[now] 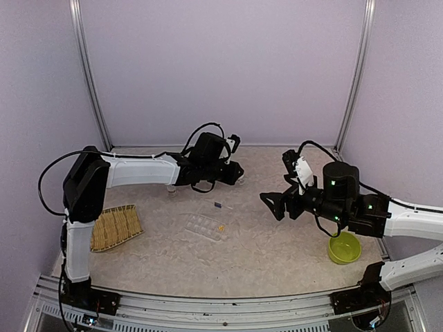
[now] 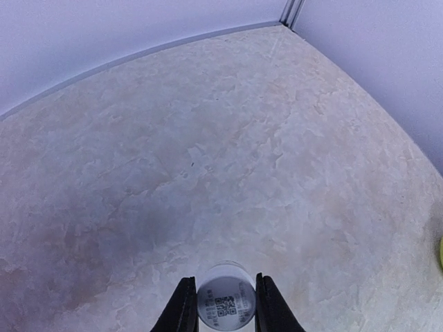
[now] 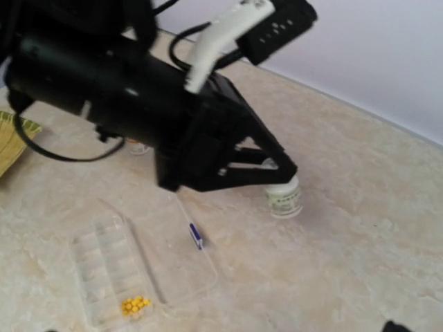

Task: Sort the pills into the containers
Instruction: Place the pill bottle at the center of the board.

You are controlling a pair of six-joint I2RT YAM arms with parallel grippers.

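Observation:
The containers are one clear compartment box (image 1: 203,225) (image 3: 109,268) lying mid-table with its lid (image 3: 174,243) folded open. Several orange-yellow pills (image 3: 135,304) (image 1: 221,228) sit together in one corner compartment. A small blue piece (image 3: 196,235) is on the lid's edge. My left gripper (image 1: 237,174) (image 2: 226,311) is shut on a white pill bottle (image 2: 226,302) (image 3: 284,197) that is held above the table behind the box. My right gripper (image 1: 272,203) hovers open and holds nothing, to the right of the box. Only a dark fingertip (image 3: 395,326) of it shows in the right wrist view.
A lime-green bowl (image 1: 344,247) sits at the right beside my right arm. A woven bamboo tray (image 1: 115,227) lies at the left. A second small white bottle (image 1: 172,189) (image 3: 138,146) stands under my left forearm. Walls close the back and sides.

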